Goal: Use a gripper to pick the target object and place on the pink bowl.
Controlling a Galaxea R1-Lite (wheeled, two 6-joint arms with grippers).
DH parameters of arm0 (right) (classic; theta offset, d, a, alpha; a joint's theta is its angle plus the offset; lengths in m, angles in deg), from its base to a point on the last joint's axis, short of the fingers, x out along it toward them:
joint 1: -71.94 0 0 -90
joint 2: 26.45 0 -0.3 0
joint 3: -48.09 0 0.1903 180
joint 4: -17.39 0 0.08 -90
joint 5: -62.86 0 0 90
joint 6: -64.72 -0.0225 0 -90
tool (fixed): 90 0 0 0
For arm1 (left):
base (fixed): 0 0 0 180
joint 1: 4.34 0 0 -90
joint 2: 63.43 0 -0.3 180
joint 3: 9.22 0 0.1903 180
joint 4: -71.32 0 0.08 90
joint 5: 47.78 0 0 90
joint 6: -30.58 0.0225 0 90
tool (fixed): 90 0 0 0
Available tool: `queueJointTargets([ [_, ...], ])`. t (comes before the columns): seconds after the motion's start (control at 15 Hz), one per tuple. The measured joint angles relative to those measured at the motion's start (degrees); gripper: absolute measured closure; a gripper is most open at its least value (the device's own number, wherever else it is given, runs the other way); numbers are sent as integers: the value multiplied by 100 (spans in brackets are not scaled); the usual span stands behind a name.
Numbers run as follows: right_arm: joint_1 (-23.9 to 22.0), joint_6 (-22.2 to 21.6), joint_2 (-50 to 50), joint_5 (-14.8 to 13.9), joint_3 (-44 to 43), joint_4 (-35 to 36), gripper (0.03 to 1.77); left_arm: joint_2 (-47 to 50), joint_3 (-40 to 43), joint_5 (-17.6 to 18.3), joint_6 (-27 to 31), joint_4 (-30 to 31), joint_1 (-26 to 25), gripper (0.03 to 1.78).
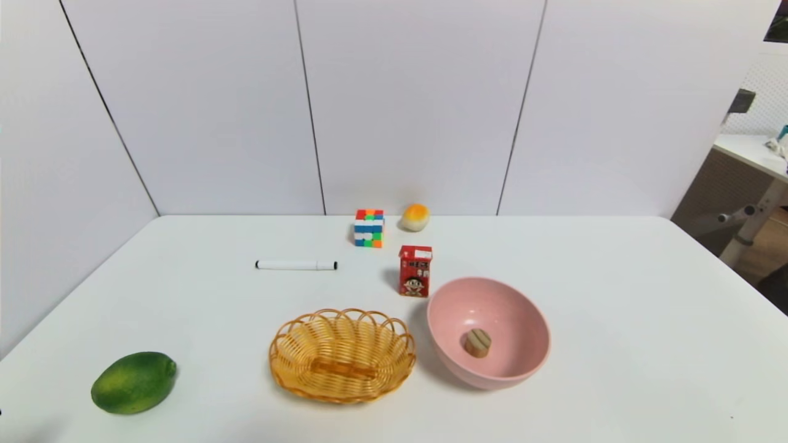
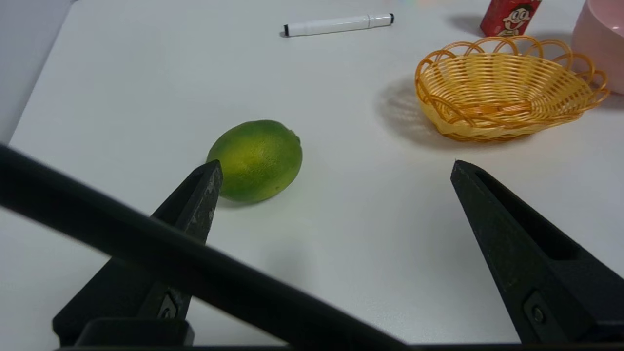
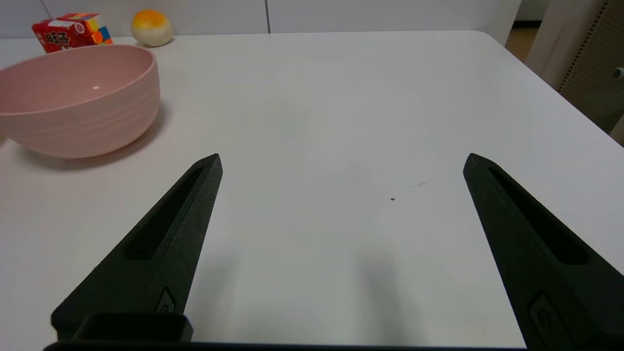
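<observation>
The small tan wooden cylinder lies in the hollow of the pink bowl, which stands at the front right of the middle of the table. The bowl's wall also shows in the right wrist view and its edge in the left wrist view; the cylinder is hidden in both. Neither arm shows in the head view. My left gripper hangs open over bare table near the lime, holding nothing. My right gripper is open and empty over bare table to the right of the bowl.
A green lime lies front left, a yellow wicker basket left of the bowl. Behind stand a red carton, a colour cube, an orange-and-cream bun toy and a white marker. A black cable crosses the left wrist view.
</observation>
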Motion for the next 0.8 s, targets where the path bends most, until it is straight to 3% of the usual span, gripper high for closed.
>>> queueJointTargets([
  [0.47, -2, 0, 0, -2, 0, 0, 9, 1668, 1568, -902, 0, 518, -9, 12],
  [0.6, 0, 0, 0, 2, 0, 0, 9, 1891, 1865, -970, -95, 978, -13, 12],
  [0.8, 0, -2, 0, 0, 0, 0, 9, 2020, 1960, -959, -102, 1034, -13, 12],
])
